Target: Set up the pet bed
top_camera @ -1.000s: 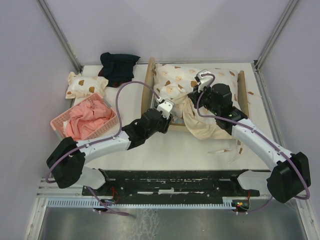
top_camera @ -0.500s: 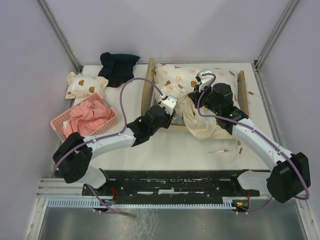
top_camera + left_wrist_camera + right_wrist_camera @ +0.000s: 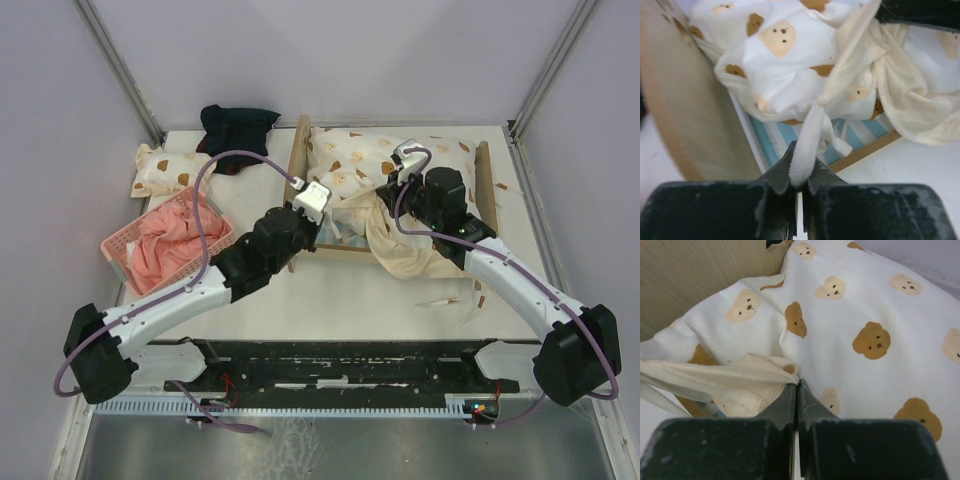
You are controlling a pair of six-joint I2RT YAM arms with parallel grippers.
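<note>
Your left gripper (image 3: 799, 187) is clamping tight on the white edge of the quilt (image 3: 790, 65) and your right gripper (image 3: 796, 390) is pinching closed on its cream fold, over the bed (image 3: 297, 160) sitting at the far middle of the table (image 3: 380, 290).

We are looking at a robotics lab cell, not a home. Plain pale walls (image 3: 330, 60) close in a small white table (image 3: 370, 290), and bare aluminium posts (image 3: 122, 72) run up the back corners. The left arm (image 3: 180, 300) and the right arm (image 3: 510, 275) stand on a scratched black base plate (image 3: 350, 365) at the near edge, with purple cables (image 3: 235, 160) looping along them. The household things sit like staged props: a wooden pet bed (image 3: 300, 140), a bear-print quilt (image 3: 355, 160) and a pink basket (image 3: 118, 250).
</note>
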